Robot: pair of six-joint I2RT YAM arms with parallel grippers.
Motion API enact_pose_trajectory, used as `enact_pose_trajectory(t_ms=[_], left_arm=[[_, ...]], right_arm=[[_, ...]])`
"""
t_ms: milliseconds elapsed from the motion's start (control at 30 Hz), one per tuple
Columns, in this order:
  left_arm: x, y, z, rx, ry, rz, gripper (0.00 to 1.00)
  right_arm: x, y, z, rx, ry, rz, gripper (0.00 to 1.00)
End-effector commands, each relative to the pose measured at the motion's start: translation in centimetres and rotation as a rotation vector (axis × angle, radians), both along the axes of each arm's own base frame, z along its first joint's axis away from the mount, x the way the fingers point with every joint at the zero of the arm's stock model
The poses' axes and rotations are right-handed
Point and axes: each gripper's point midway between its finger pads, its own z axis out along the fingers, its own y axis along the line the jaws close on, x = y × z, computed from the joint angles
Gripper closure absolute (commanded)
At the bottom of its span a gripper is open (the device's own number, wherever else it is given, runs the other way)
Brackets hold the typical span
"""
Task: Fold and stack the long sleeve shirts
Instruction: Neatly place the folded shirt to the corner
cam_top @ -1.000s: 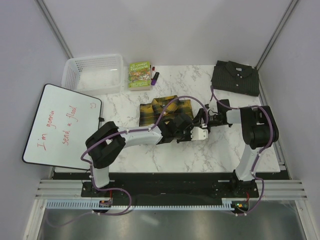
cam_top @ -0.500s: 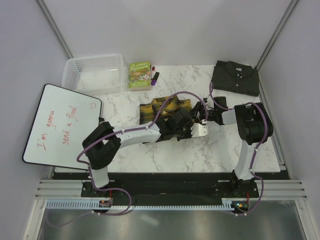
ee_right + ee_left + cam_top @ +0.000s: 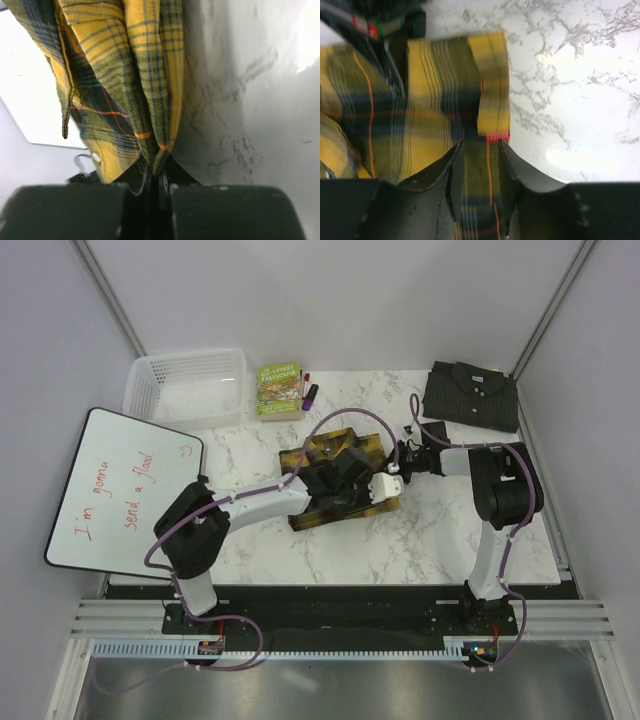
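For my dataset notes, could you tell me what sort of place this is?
Probably a robotics test booth: two arms bolted to a metal rail, white partition walls, a marble-patterned table with a plaid shirt.

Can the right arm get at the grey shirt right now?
Probably not yet: the right gripper is shut on the plaid shirt and would have to let go first. Nothing lies between it and the grey shirt.

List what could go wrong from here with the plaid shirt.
1. The right end effector pinches only a thin edge of the plaid shirt. The cloth may slip free when pulled.
2. The left end effector stands open above the shirt. If it comes down, it could snag a fold and undo it.
3. In the top view both end effectors crowd over the shirt's right side, so they might bump each other.
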Motion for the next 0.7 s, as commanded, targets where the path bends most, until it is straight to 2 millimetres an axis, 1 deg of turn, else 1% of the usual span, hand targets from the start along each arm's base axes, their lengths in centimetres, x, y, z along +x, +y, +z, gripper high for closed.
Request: enact_pose_trajectory(t_ms=[0,33,67,100,133,167,200,233,267,300,333,367,400,433,467,500,533,567,600,633,667], left_arm=[[0.2,3.8,4.0,-0.083,0.152,0.110,0.58],[-0.4,5.1,4.1,-0.072,0.179,0.121,0.58],[-0.1,6.2,4.2,-0.079,0.191,0.143,0.57],[-0.6,7.3,4.5,-0.080,0.201,0.152,0.57],[-0.7,7.9,4.8,-0.088,0.213,0.157,0.55],[-0.3,8.9,4.9,-0.094,0.219,0.185,0.50],[-0.4,9.7,4.7,-0.091,0.225,0.200,0.49],[-0.5,10.4,5.4,-0.101,0.219,0.209,0.48],[-0.1,11.3,5.5,-0.105,0.219,0.237,0.45],[-0.2,11.9,5.3,-0.102,0.225,0.247,0.28],[-0.3,12.5,5.9,-0.114,0.223,0.256,0.26],[0.1,13.2,6.0,-0.117,0.217,0.273,0.26],[-0.1,13.7,5.9,-0.115,0.220,0.284,0.26],[-0.1,14.1,6.0,-0.118,0.217,0.290,0.26],[0.0,14.7,6.5,-0.131,0.209,0.305,0.26],[-0.3,15.1,6.2,-0.127,0.213,0.315,0.26],[-0.4,15.5,6.1,-0.127,0.216,0.325,0.25],[-0.6,15.7,6.3,-0.133,0.208,0.328,0.25],[-1.0,16.1,5.8,-0.122,0.216,0.335,0.25],[-1.0,16.4,5.7,-0.121,0.215,0.350,0.25],[-1.2,16.6,6.0,-0.129,0.208,0.359,0.25]], right_arm=[[3.6,-3.0,3.9,-0.265,-0.231,0.087,1.00],[4.3,-3.7,4.0,-0.312,-0.242,0.090,1.00],[5.3,-4.7,4.2,-0.371,-0.256,0.074,1.00],[6.6,-5.8,5.0,-0.409,-0.279,0.074,1.00],[7.3,-6.6,5.4,-0.430,-0.281,0.062,1.00],[7.9,-7.3,5.7,-0.443,-0.283,0.053,1.00],[9.1,-8.6,6.5,-0.465,-0.289,0.046,1.00],[9.6,-9.1,6.8,-0.476,-0.286,0.045,1.00],[10.6,-10.0,8.0,-0.493,-0.295,0.029,1.00],[11.0,-10.4,7.7,-0.508,-0.286,0.033,1.00],[11.6,-10.8,8.0,-0.534,-0.305,0.046,1.00],[13.0,-11.2,9.6,-0.558,-0.356,0.038,1.00],[13.6,-11.9,9.0,-0.598,-0.350,0.038,1.00],[14.3,-12.2,9.1,-0.623,-0.374,0.043,1.00],[15.7,-12.4,10.7,-0.635,-0.420,0.032,1.00],[16.5,-12.6,10.0,-0.648,-0.416,0.035,1.00],[17.1,-12.6,10.3,-0.650,-0.426,0.030,1.00],[18.5,-12.6,12.0,-0.654,-0.474,0.012,1.00],[19.2,-12.7,11.7,-0.660,-0.477,0.006,1.00],[19.9,-12.9,12.1,-0.671,-0.494,-0.010,1.00],[21.0,-12.9,13.7,-0.657,-0.547,-0.035,1.00]])
